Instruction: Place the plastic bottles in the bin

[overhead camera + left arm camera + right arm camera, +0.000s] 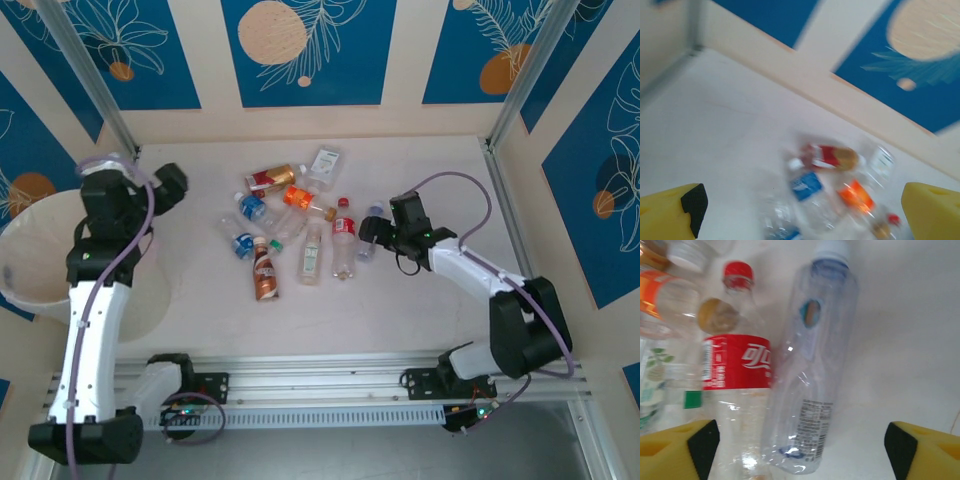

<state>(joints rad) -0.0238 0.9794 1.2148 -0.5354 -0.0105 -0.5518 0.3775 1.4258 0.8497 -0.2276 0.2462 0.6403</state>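
Pale tabletop (420,310), blue leaf-print wall panels (310,50) behind. Far left: bin (25,265) stands at the table's left edge, partly hidden by the left arm (90,310). Left gripper (168,186) is just right of the bin's rim in the top view, well apart from the pile. Its jaws are spread wide with nothing between them; the left wrist view is blurred.

Plastic bottles (300,220) lie in a loose cluster mid-table, well apart from the bin. Left side of the cluster: two blue-label bottles (247,225), with a brown bottle (265,272) nearest the arms. At the far side: a red-and-gold bottle (272,178) and an orange-label bottle (300,197). Right side: a green-label bottle (312,255), then a red-label bottle (735,365).

Rightmost is a clear bottle (810,365) with a white cap, lying beside the red-label one and touching it along the body. Right gripper (372,234) is at this bottle. Its jaws are apart and straddle the bottle's base end, with a visible gap on the right side, so no pinch.
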